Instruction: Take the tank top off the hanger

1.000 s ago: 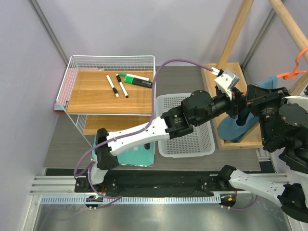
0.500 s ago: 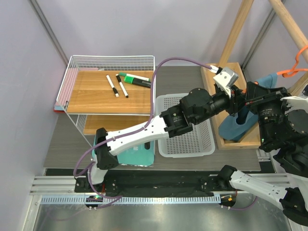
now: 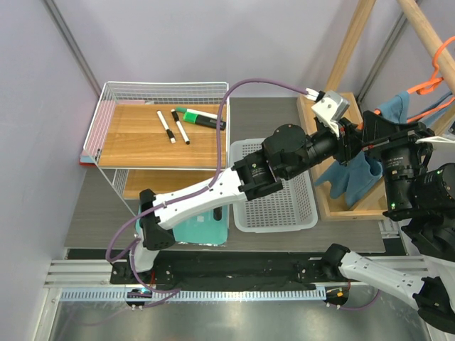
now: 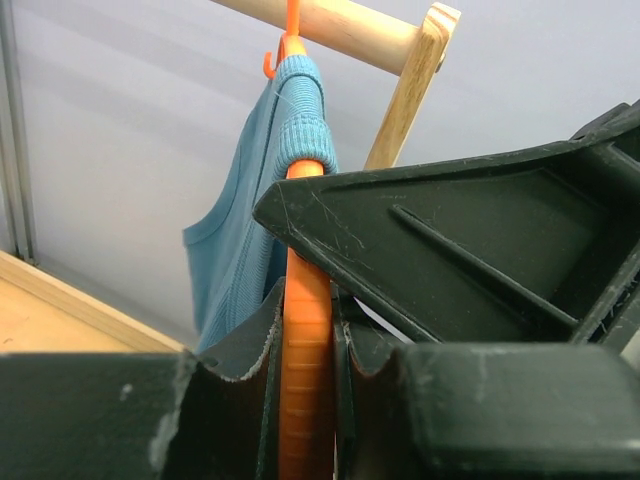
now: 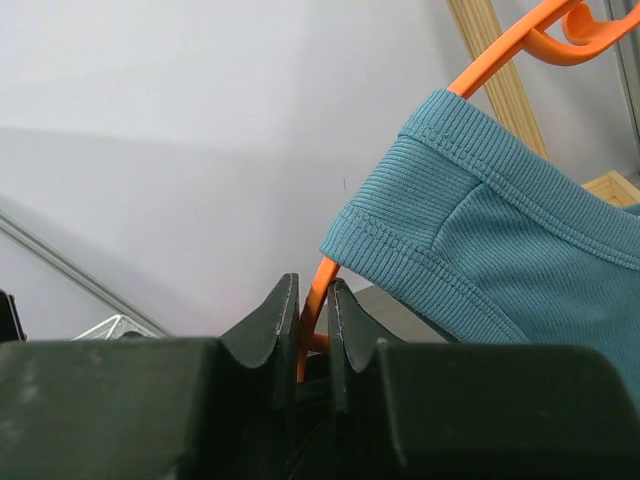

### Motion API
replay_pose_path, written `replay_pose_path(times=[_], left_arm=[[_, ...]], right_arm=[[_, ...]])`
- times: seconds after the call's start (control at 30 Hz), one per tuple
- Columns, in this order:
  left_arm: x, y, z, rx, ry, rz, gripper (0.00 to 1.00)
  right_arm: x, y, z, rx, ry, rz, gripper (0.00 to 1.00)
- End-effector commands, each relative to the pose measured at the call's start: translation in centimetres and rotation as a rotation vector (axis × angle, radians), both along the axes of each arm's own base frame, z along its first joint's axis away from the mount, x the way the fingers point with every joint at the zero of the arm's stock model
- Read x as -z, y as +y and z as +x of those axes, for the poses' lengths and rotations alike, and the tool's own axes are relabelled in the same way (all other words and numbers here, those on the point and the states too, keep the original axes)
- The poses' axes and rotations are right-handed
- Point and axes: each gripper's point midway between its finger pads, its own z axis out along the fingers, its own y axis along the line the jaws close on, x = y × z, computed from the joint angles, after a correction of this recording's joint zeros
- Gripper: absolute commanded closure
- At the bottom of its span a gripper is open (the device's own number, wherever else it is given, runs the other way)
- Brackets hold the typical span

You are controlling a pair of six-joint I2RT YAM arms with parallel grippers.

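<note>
The orange hanger [image 3: 431, 88] hooks over the wooden rod at the far right. The teal-blue tank top [image 3: 355, 177] is draped on it and dangles over the wooden rack base. My left gripper [image 3: 353, 144] is shut on the hanger's arm. In the left wrist view the orange bar [image 4: 303, 330] is pinched between the jaws of that gripper [image 4: 305, 345], below the tank top's strap [image 4: 300, 125]. My right gripper [image 3: 371, 131] is shut on the hanger beside it. In the right wrist view its jaws [image 5: 313, 322] clamp the thin orange arm [image 5: 500, 42] just below the tank top's strap.
A white basket [image 3: 242, 213] stands in the middle, left of the wooden rack [image 3: 348, 50]. A wire shelf [image 3: 163, 92] with wooden boards holds markers [image 3: 199, 118] at the back left. A mint-green mat [image 3: 202, 229] lies near the left arm's base.
Both grippers have risen with the hanger. The tank top still hangs over the wooden rack base, now stretched below the hanger.
</note>
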Motion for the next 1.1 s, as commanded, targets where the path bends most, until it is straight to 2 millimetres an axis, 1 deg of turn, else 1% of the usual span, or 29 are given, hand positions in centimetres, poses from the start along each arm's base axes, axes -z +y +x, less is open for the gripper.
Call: replay_pose_path(times=[0.0, 0.13, 0.17, 0.2, 0.23, 0.27, 0.3, 0.33, 0.37, 0.43, 0.57, 0.73, 0.87, 0.9, 0.93, 0.97, 1.0, 1.03, 1.07], left_arm=[[-1.0, 0.7, -1.2, 0.042, 0.027, -0.004, 1.00], [-1.6, 1.8, -2.0, 0.062, 0.049, -0.013, 1.00], [-0.9, 1.8, -2.1, 0.066, 0.056, 0.002, 1.00], [-1.0, 2.0, -2.4, 0.074, 0.058, 0.001, 1.00], [-1.4, 2.5, -2.9, 0.087, 0.056, -0.003, 1.00], [-0.6, 2.6, -3.0, 0.090, 0.064, 0.015, 1.00], [-0.5, 2.8, -3.2, 0.094, 0.067, 0.017, 1.00], [-1.3, 3.6, -3.6, 0.103, 0.070, 0.002, 1.00], [-0.3, 3.6, -3.7, 0.105, 0.079, 0.019, 1.00], [-0.4, 4.2, -4.0, 0.109, 0.090, 0.017, 1.00], [-0.4, 5.6, -4.3, 0.105, 0.106, 0.018, 1.00], [-0.4, 6.5, -4.4, 0.100, 0.115, 0.016, 1.00], [0.4, 7.1, -4.3, 0.085, 0.120, 0.030, 1.00], [0.4, 7.3, -4.3, 0.080, 0.121, 0.031, 1.00], [-0.1, 7.8, -4.3, 0.075, 0.120, 0.020, 1.00], [0.4, 7.9, -4.3, 0.070, 0.125, 0.028, 1.00], [0.2, 8.2, -4.3, 0.067, 0.121, 0.024, 1.00], [-0.3, 8.8, -4.3, 0.060, 0.120, 0.013, 1.00], [-0.1, 9.0, -4.3, 0.058, 0.122, 0.017, 1.00]], right_arm=[[-3.4, 0.8, -0.8, -0.077, -0.122, 0.066, 0.99], [-2.6, 1.3, -1.1, -0.124, -0.115, 0.108, 0.99], [-2.3, 1.6, -1.2, -0.140, -0.104, 0.123, 0.99], [-2.2, 1.7, -1.3, -0.156, -0.106, 0.135, 0.99], [-1.9, 2.4, -1.3, -0.185, -0.105, 0.135, 0.99], [-1.8, 2.8, -1.3, -0.202, -0.103, 0.140, 0.99], [-1.6, 3.3, -1.1, -0.218, -0.096, 0.150, 0.99], [-1.6, 4.1, -1.1, -0.252, -0.096, 0.145, 0.99], [-1.7, 4.3, -1.1, -0.260, -0.096, 0.145, 0.99], [-1.5, 5.1, -0.8, -0.280, -0.088, 0.134, 0.99], [-1.4, 5.8, -0.5, -0.296, -0.085, 0.132, 0.99], [-1.2, 7.1, -0.1, -0.328, -0.077, 0.112, 0.99], [-1.7, 8.3, 0.2, -0.365, -0.087, 0.094, 0.99], [-1.6, 9.1, 0.5, -0.385, -0.081, 0.079, 0.99], [-1.9, 9.3, 0.5, -0.392, -0.085, 0.075, 0.99], [-2.0, 9.6, 0.6, -0.399, -0.085, 0.072, 0.99], [-1.8, 10.2, 1.0, -0.405, -0.075, 0.061, 0.99], [-2.1, 10.5, 1.0, -0.416, -0.079, 0.060, 0.99], [-2.1, 10.7, 1.1, -0.422, -0.080, 0.057, 0.99]])
